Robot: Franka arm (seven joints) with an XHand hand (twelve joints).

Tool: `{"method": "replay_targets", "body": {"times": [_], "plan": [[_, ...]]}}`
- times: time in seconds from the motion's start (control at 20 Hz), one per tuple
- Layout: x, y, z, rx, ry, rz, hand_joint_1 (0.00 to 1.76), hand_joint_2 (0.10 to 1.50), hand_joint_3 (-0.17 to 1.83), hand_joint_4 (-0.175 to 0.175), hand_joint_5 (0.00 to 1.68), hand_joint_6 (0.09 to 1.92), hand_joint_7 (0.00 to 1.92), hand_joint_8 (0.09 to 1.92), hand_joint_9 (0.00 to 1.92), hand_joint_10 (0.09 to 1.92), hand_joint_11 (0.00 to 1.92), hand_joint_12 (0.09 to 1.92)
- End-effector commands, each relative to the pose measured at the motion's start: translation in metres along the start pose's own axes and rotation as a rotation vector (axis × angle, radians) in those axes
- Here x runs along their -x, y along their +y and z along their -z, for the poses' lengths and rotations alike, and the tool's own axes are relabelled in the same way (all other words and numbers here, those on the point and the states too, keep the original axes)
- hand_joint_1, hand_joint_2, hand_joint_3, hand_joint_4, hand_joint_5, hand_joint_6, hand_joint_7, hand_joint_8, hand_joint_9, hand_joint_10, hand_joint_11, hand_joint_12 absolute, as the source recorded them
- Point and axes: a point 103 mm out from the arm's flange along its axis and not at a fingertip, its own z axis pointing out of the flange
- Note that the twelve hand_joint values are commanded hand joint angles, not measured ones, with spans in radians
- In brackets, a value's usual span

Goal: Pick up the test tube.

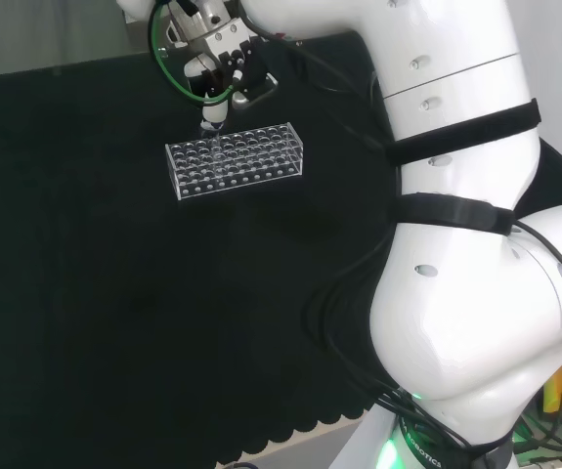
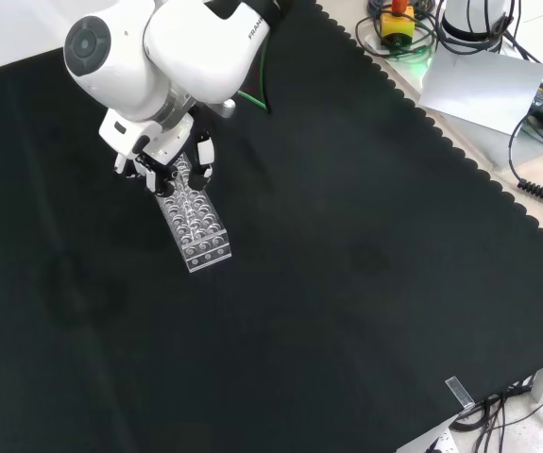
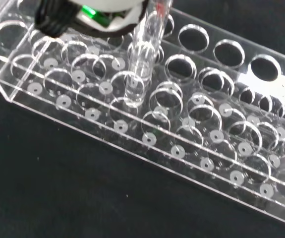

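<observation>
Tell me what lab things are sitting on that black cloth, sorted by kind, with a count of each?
Clear racks with round holes: 1
Clear test tubes, standing in the rack: 1
Robot hands, over the rack: 1
Total: 3

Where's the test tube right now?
In the wrist view the test tube stands in a hole of the clear rack. In the head view the hand is above the rack's far edge, a little left of the middle.
</observation>
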Motion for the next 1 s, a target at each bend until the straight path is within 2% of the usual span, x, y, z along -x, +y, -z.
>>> {"method": "replay_targets", "body": {"times": [0.05, 0.1, 0.2, 0.35, 0.45, 1.0], "plan": [[-0.004, 0.0, -0.002, 0.108, 0.122, -0.056, 1.15, 0.79, 0.4, -0.125, 1.21, 0.59, 1.54, 0.5, 1.32, 0.49, 0.65, 1.3], [-0.005, 0.0, 0.0, 0.142, 0.151, -0.074, 1.18, 0.77, 0.41, -0.147, 1.27, 0.53, 1.6, 0.46, 1.4, 0.46, 0.74, 1.26], [-0.005, -0.001, 0.003, 0.195, 0.197, -0.095, 1.21, 0.71, 0.5, -0.169, 1.36, 0.43, 1.7, 0.41, 1.52, 0.41, 0.93, 1.15], [-0.005, -0.002, 0.006, 0.24, 0.218, -0.089, 1.23, 0.66, 0.58, -0.175, 1.41, 0.37, 1.78, 0.34, 1.64, 0.34, 1.19, 0.98], [-0.004, -0.003, 0.008, 0.249, 0.23, -0.086, 1.23, 0.64, 0.6, -0.175, 1.43, 0.35, 1.81, 0.32, 1.68, 0.3, 1.28, 0.92], [0.008, -0.013, 0.028, 0.256, 0.263, -0.093, 1.23, 0.62, 0.64, -0.175, 1.45, 0.32, 1.85, 0.3, 1.76, 0.26, 1.33, 0.88]]}}
